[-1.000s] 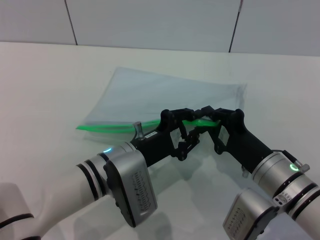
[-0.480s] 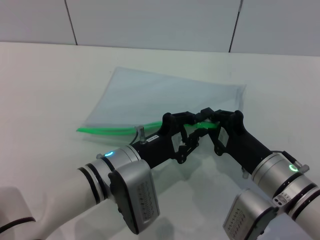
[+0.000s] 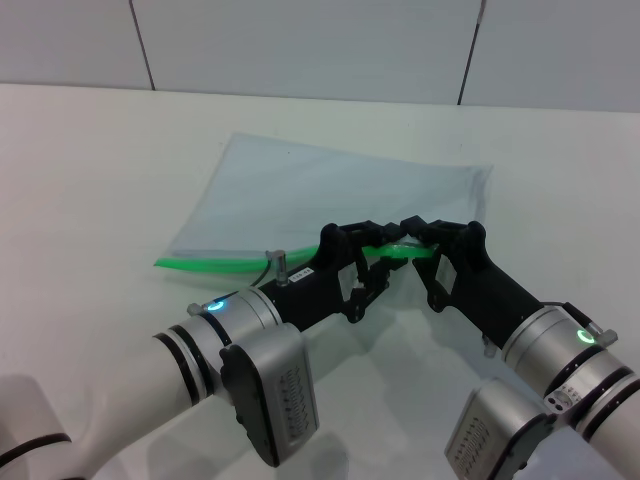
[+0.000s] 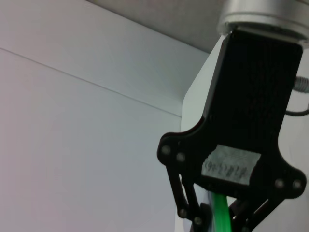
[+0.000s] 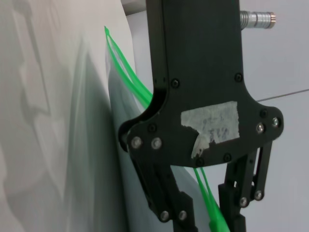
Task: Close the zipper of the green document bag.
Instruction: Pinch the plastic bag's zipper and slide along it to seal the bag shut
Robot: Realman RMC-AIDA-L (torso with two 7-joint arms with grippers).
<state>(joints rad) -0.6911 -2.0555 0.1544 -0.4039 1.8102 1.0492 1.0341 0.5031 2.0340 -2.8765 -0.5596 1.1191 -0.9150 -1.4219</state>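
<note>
The green document bag (image 3: 330, 185) has its zipper edge held up off the white table, pale blue-grey and translucent. Its zipper (image 3: 220, 262) runs as a bright green strip along the edge nearest me. My left gripper (image 3: 383, 252) is part open around the strip towards its right end. Just to the right, my right gripper (image 3: 415, 240) pinches the same strip from the other side. In the right wrist view the zipper (image 5: 126, 79) splits into two strands at its far end, then passes between the right gripper's fingers. In the left wrist view the zipper (image 4: 220, 212) sits between the left gripper's fingers.
The white table (image 3: 90, 170) stretches out on all sides of the bag. A pale panelled wall (image 3: 300, 45) stands behind the table's far edge. Both forearms cross the near part of the table.
My left gripper has dropped slightly and the strip between the two grippers sits a little lower. The right gripper and the bag have hardly moved.
</note>
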